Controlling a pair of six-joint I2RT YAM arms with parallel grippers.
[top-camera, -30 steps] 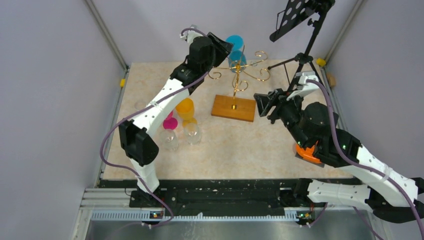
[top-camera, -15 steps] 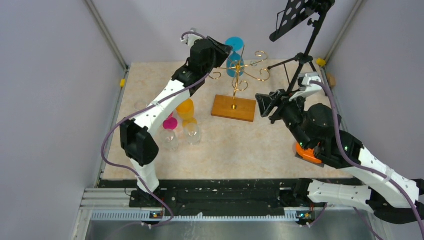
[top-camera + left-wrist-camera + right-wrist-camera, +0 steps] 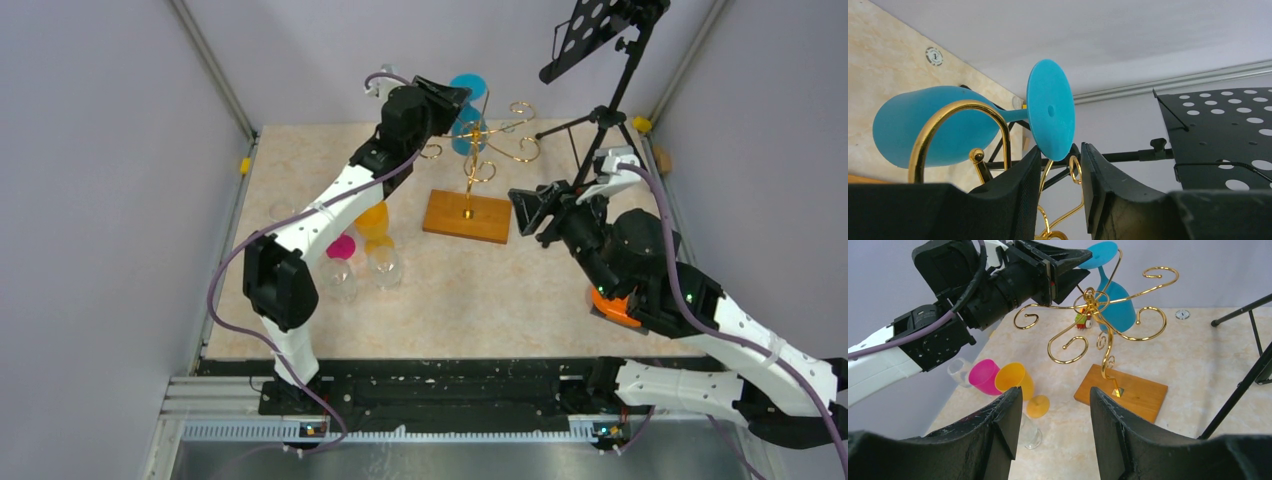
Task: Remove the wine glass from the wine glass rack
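Since a second ago my left gripper (image 3: 452, 96) has reached farther in and narrowed its jaws, while the right arm has hardly shifted. From above, the wine glass (image 3: 470, 134) hangs upside down on the far side of the wine glass rack (image 3: 482, 217), foot up and bowl down, with my left fingers right at that foot. On the left wrist camera, the blue foot (image 3: 1050, 114) dips its lower rim into the gap between my fingers (image 3: 1024, 175), alongside a gold wire scroll. I cannot tell whether I am pinching it or only straddling it. On the right wrist camera, my right gripper (image 3: 1055, 407) stands open and empty, near and to the right of the rack, well apart from the glass. I judge the glass to be light, stiff plastic with a smooth, slippery skin, so the thin stem just under the foot looks the surest hold. It should slide out along the scroll, gently, since the slim rack may tip.
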